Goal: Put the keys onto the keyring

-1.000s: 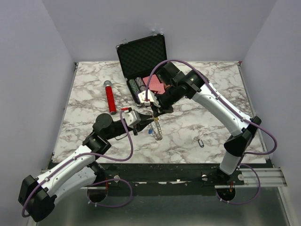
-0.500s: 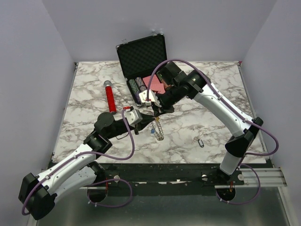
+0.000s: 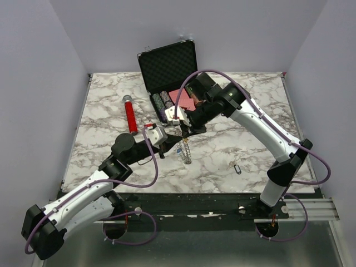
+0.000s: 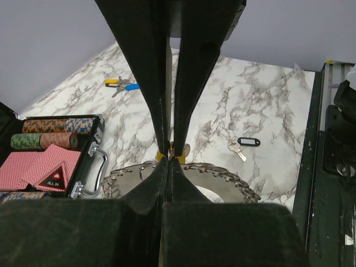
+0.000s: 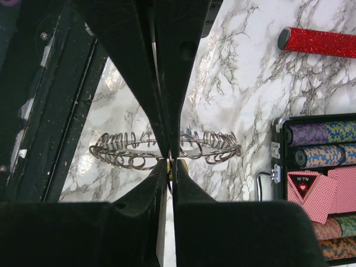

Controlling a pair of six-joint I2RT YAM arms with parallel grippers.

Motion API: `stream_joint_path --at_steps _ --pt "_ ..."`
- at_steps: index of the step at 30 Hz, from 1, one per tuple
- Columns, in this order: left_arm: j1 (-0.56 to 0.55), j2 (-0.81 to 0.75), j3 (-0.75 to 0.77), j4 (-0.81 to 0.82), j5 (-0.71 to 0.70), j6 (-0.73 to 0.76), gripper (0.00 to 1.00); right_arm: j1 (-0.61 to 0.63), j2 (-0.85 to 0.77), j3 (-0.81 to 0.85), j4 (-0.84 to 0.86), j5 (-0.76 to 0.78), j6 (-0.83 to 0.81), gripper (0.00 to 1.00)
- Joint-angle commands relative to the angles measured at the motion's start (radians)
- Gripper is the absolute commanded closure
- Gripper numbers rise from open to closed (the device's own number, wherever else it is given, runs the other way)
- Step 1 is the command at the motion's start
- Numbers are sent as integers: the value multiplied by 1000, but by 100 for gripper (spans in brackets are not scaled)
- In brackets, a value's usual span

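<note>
Robot test booth: plain walls [image 3: 33, 83], marble-print table [image 3: 250, 89].

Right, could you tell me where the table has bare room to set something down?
The marble table is bare left of the red glittery cylinder, and between the large silver keyring and the black-tagged key. Crowded: the left gripper and right gripper meet at that ring, near the open black case.

Soft, even overhead light keeps the top view bright and sharp, with faint shadows on the marble table [image 3: 105, 94]; in both wrist views the near black fingers [image 4: 139, 67] loom dark and blurred, and the table glares white.
</note>
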Motion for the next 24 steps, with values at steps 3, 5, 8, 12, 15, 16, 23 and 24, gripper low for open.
stream_joint_path --at_steps 3,5,8,12,15,16,23,24 --pt "-4 -106 -91 146 -54 -82 100 2 -63 -32 21 -90 57 69" --pt "-1 -123 -107 161 -31 -104 100 -18 -66 -26 21 -142 75 62" --pt "-1 -150 -137 192 -15 -146 100 -65 -57 14 10 -266 101 54" --pt "-1 -205 -200 261 -30 -212 100 -108 -61 17 8 -383 130 50" --pt "1 -233 -235 316 -50 -272 100 -110 -81 -56 71 -440 226 49" --pt "1 -241 -245 332 -58 -291 100 -108 -87 -80 96 -454 256 49" --pt "-1 -241 -297 464 -67 -386 100 -110 -75 -121 246 -475 440 59" --pt "-1 -241 -298 470 -69 -392 100 -108 -70 -123 257 -474 452 60"
